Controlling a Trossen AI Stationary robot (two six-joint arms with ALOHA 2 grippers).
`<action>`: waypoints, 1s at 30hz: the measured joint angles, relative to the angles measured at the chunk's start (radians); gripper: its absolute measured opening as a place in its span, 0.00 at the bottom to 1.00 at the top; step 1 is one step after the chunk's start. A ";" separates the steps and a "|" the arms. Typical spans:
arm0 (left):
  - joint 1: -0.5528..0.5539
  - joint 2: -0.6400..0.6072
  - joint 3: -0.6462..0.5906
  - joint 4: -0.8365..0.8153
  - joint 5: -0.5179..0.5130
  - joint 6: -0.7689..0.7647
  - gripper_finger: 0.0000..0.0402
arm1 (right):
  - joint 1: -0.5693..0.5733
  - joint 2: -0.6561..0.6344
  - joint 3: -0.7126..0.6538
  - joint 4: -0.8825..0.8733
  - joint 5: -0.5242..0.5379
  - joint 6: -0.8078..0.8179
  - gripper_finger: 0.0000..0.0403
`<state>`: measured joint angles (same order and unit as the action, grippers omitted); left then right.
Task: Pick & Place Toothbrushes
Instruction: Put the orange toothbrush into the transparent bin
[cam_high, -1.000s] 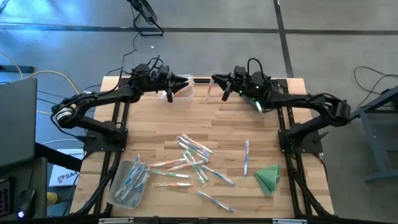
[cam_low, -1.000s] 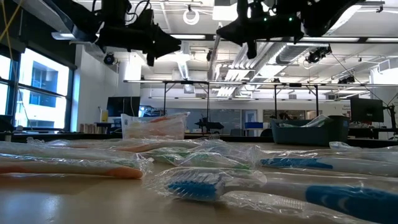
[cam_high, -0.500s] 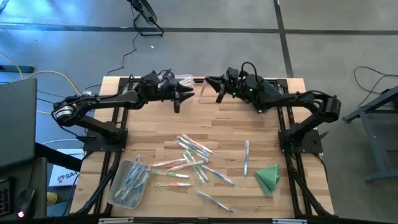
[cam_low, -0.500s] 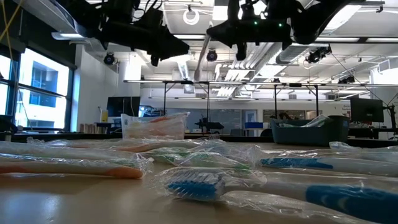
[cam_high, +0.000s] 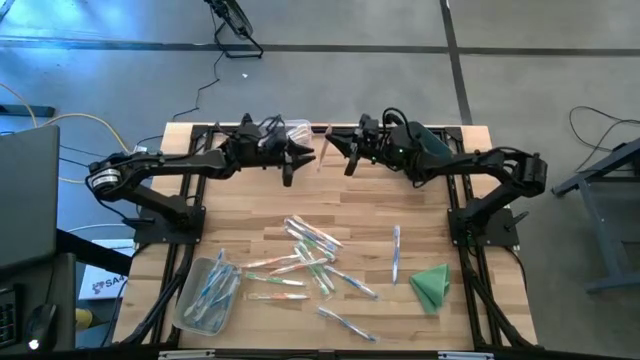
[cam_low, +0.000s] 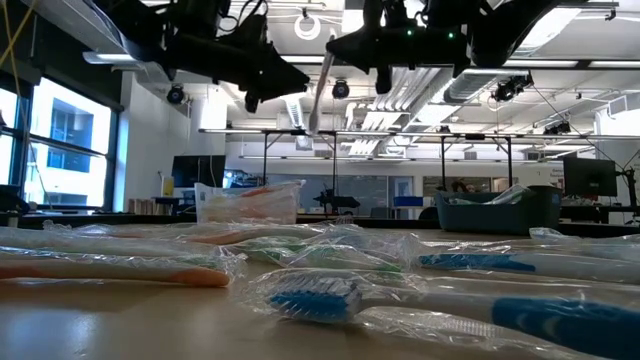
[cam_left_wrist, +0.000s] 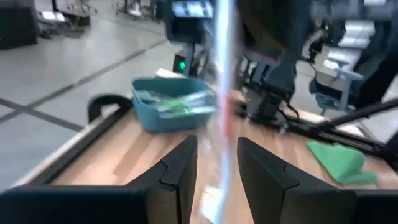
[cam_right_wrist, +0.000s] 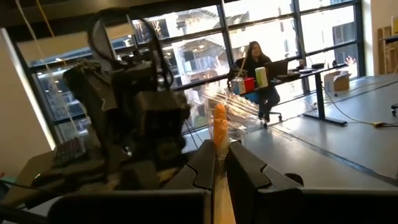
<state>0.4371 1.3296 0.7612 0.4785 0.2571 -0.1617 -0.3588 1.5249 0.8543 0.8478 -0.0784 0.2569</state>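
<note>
Above table's far edge | toothbrush (cam_right_wrist: 219, 127) clamped in right pincer (cam_right_wrist: 220, 163) | left pincer (cam_left_wrist: 216, 169) facing

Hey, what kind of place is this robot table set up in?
Probably an open-plan lab or workshop: exposed ceiling ducts, rows of workbenches with monitors, and a person at a desk by large windows.

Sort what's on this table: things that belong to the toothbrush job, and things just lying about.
Job:
- held toothbrush, in the right gripper
- loose toothbrushes mid-table
- bin, brushes already inside
- clear bin at the far edge
- left gripper, facing the right one

Lying about:
- green cloth
- cables on the floor
</note>
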 joint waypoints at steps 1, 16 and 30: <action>-0.008 0.008 0.000 -0.002 0.000 0.000 0.28 | 0.000 0.000 0.000 -0.003 0.001 0.000 0.03; -0.052 0.098 0.000 0.104 -0.057 -0.027 0.28 | -0.001 0.000 0.000 -0.034 -0.002 0.000 0.03; -0.052 0.177 0.079 0.109 -0.032 -0.053 0.28 | -0.002 -0.001 0.000 -0.033 -0.001 -0.001 0.03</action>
<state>0.3851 1.5067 0.8405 0.5880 0.2253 -0.2150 -0.3603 1.5242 0.8543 0.8150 -0.0795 0.2558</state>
